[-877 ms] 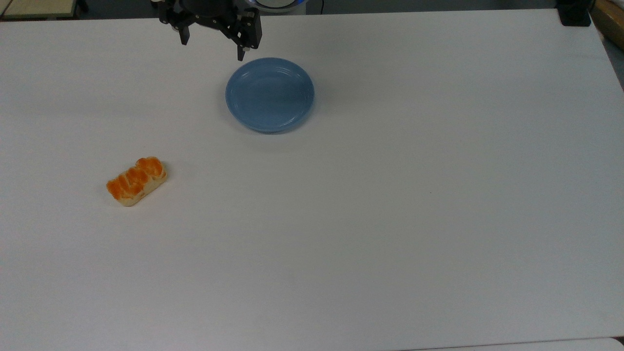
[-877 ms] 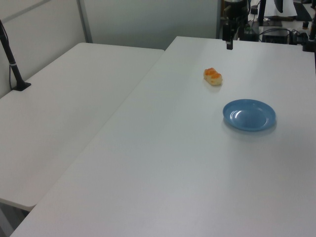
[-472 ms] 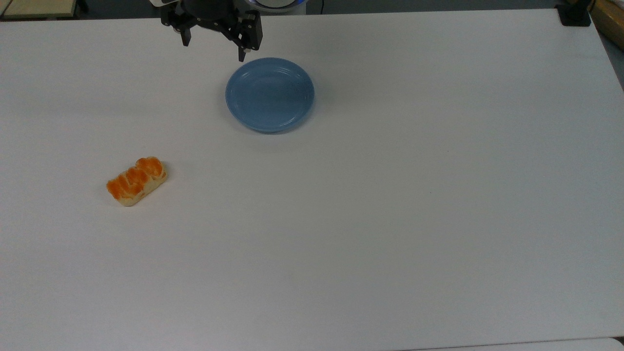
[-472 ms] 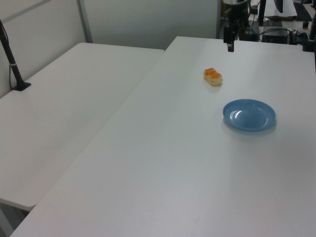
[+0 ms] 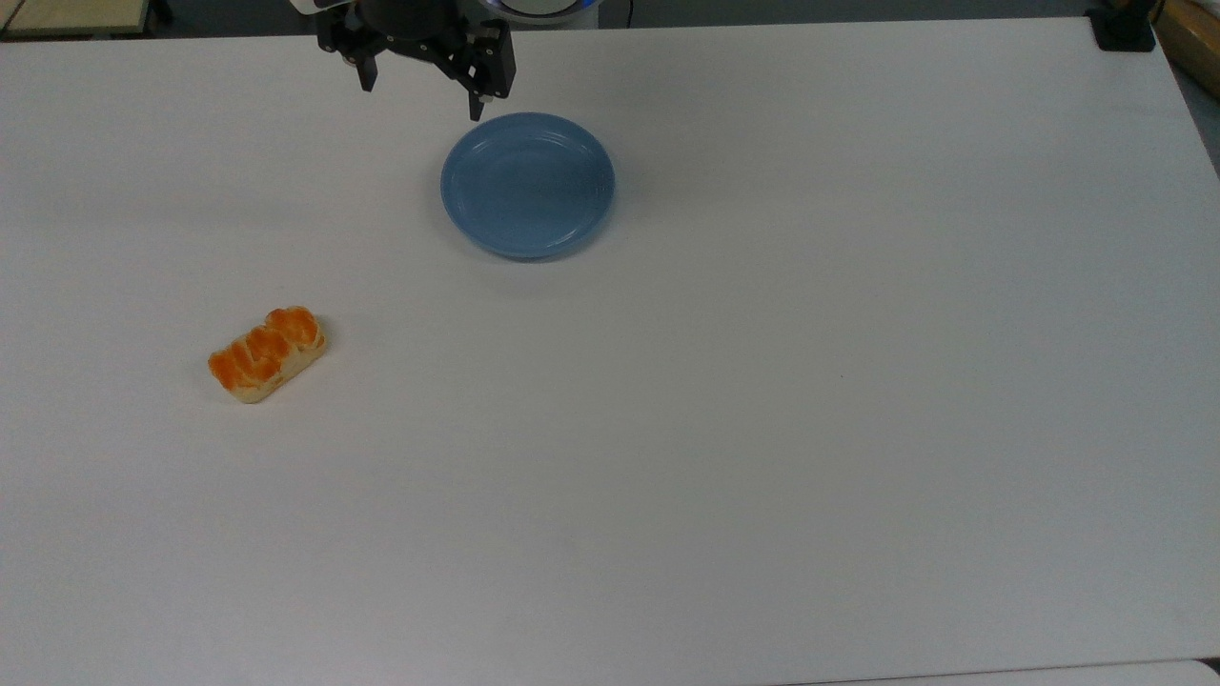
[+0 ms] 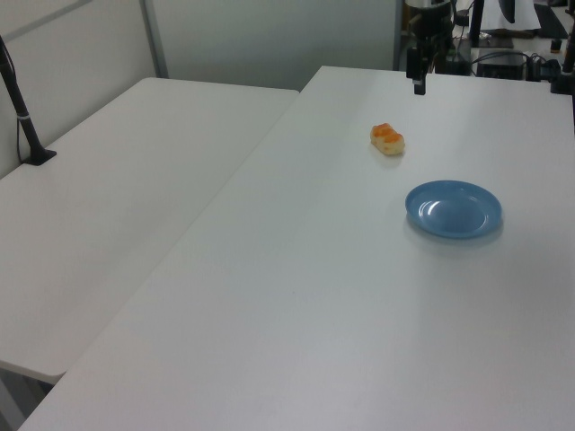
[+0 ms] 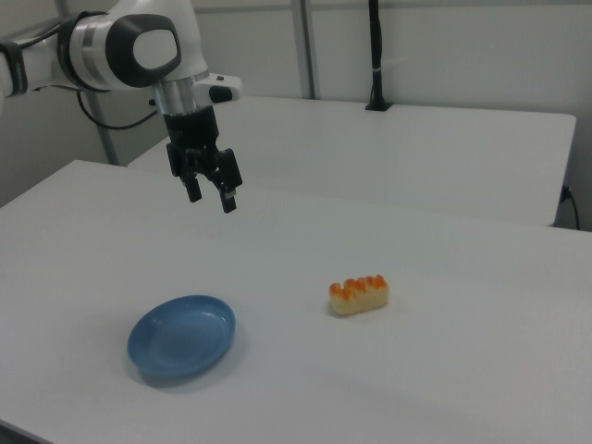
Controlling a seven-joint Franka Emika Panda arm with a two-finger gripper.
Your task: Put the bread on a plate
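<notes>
**Bread on table, plate bare**

While the gripper (image 5: 420, 101) hangs w/ fingers spread wide, holding nothing, above the table (image 5: 762, 381) near its far edge in the top view, the bread (image 5: 267, 353) lies flat toward the top view's left edge. The plate (image 5: 527, 185) sits well apart from it, just beside the gripper.

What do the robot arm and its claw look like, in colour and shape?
The arm has rounded white shells with dark grey joint rings and a black cable behind. The claw is black, with a blocky body and two thin, straight fingers.
</notes>
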